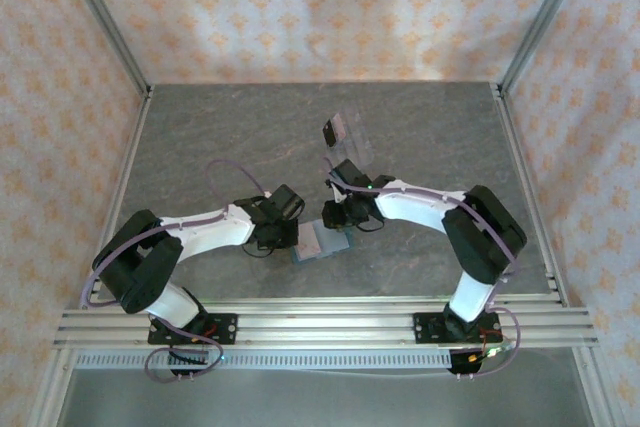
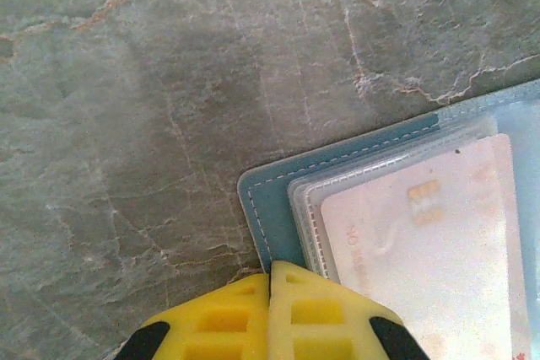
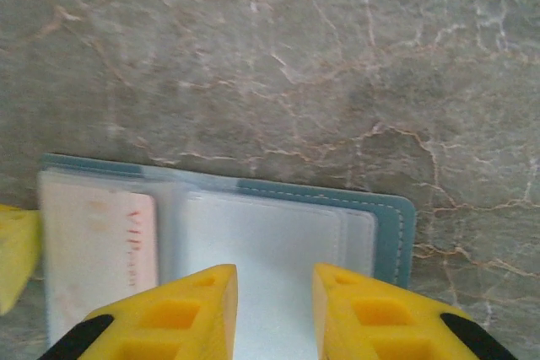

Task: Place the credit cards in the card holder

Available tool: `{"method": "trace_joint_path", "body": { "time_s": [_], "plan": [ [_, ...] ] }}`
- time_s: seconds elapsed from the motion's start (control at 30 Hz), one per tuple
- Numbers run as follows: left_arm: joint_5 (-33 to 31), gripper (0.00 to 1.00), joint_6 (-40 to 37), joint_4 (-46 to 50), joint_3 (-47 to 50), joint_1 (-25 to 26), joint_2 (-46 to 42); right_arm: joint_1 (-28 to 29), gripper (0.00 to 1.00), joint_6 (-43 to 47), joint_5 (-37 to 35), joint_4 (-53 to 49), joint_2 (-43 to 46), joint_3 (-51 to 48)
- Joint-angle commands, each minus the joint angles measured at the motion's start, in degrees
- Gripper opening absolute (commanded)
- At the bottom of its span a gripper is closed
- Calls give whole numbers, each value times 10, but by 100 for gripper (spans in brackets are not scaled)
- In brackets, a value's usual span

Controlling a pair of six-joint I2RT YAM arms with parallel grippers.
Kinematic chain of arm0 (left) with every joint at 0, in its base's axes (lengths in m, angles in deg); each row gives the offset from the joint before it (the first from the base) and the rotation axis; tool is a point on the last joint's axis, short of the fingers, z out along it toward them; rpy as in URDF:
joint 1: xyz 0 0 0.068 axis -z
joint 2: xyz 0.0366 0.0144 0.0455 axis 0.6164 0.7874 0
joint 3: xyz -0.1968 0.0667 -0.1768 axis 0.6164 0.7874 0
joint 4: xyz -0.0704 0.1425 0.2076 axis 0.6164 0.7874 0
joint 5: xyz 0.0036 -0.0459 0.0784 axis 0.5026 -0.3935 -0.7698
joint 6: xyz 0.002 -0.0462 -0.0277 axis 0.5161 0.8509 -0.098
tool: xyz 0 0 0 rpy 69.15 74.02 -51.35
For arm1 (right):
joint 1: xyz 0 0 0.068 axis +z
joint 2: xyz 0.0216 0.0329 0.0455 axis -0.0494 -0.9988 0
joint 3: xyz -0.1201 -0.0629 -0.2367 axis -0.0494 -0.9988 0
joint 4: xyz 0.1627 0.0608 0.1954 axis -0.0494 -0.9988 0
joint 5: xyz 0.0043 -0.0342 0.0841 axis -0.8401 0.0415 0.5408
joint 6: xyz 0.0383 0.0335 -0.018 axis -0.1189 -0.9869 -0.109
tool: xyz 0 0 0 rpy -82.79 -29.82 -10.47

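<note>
Card holder (image 1: 322, 244) open, pale card (image 2: 422, 250) sleeved, L jaws shut at edge, R jaws apart above, clear tray (image 1: 350, 139) behind

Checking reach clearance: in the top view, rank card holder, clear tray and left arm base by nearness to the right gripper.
From the right gripper:
1. card holder, just under it.
2. clear tray, behind it, mid-table.
3. left arm base, near-left edge.

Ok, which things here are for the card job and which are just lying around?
For the job: card holder, open; pale card in its sleeve; left pincer, shut; right pincer, open.
For the job too: clear tray at the back.
A dark bit in it, too small to tell.
</note>
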Motion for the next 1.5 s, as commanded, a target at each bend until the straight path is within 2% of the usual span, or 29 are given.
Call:
{"method": "trace_joint_path", "body": {
  "time_s": [0.0,0.17,0.57,0.7,0.77,0.97,1.17,1.47],
  "plan": [
    [-11,0,6,-5,16,-1,-1,5,31,20,-32,-23,-16,14],
    [-12,0,8,-6,17,-1,-1,24,32,23,-53,-19,-34,8],
    [-8,0,10,-13,21,-1,3,58,30,19,-164,-31,-38,-5],
    [-9,0,11,-14,22,-1,1,83,30,7,-226,-33,-50,-10],
    [-8,0,11,-15,24,-1,1,89,30,-5,-229,-27,-54,-17],
    [-8,0,10,-15,23,-1,1,96,18,-28,-205,-10,-70,-34],
    [-9,0,10,-14,25,-1,-2,96,1,-35,-190,-3,-52,-39],
    [-5,0,9,-25,32,-1,6,96,0,-22,-212,-50,-2,3]
  ]
}}
